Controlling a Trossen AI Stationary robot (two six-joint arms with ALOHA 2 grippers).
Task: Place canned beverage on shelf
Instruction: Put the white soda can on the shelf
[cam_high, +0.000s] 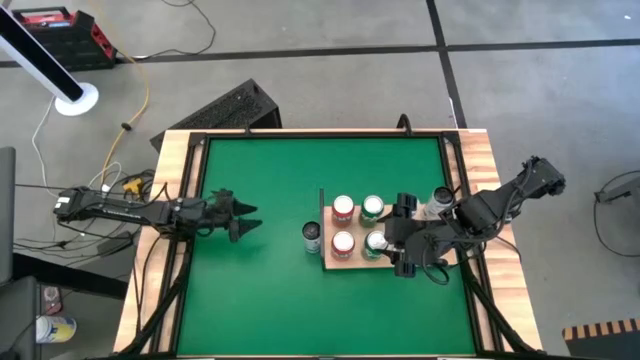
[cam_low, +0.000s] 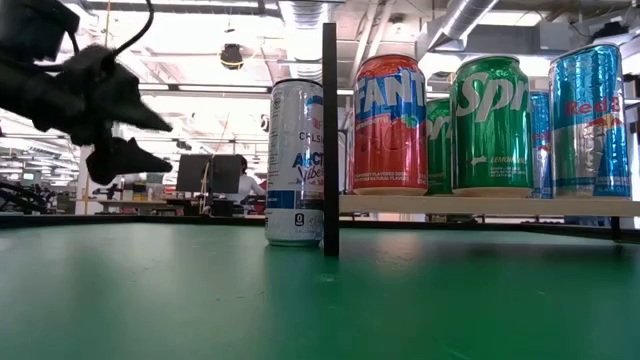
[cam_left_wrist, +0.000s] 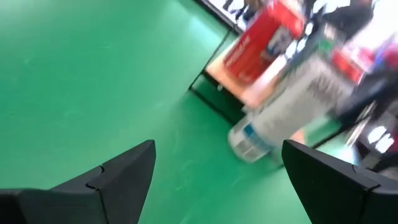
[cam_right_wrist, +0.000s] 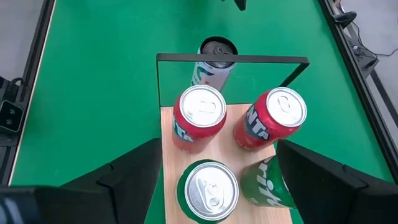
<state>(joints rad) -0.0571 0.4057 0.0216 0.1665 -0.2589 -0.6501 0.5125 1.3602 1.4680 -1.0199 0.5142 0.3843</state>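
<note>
The shelf (cam_high: 358, 262) is a small light wood board with a thin dark upright edge (cam_high: 322, 228) on its left side. Two red cans (cam_right_wrist: 199, 117) and two green cans (cam_right_wrist: 208, 191) stand upright on it. A white can (cam_high: 312, 236) stands on the green table just left of the upright edge. My right gripper (cam_right_wrist: 214, 186) is open at the shelf's right side, its fingers wide apart on either side of the two green cans, touching neither. My left gripper (cam_high: 245, 218) is open and empty above the table's left half. It also shows in the low view (cam_low: 125, 120).
Blue cans (cam_low: 590, 120) stand at the right, near my right arm; one also shows in the high view (cam_high: 441, 200). The light wooden frame (cam_high: 180, 160) runs around the green tabletop. Bare green table lies between my left gripper and the white can.
</note>
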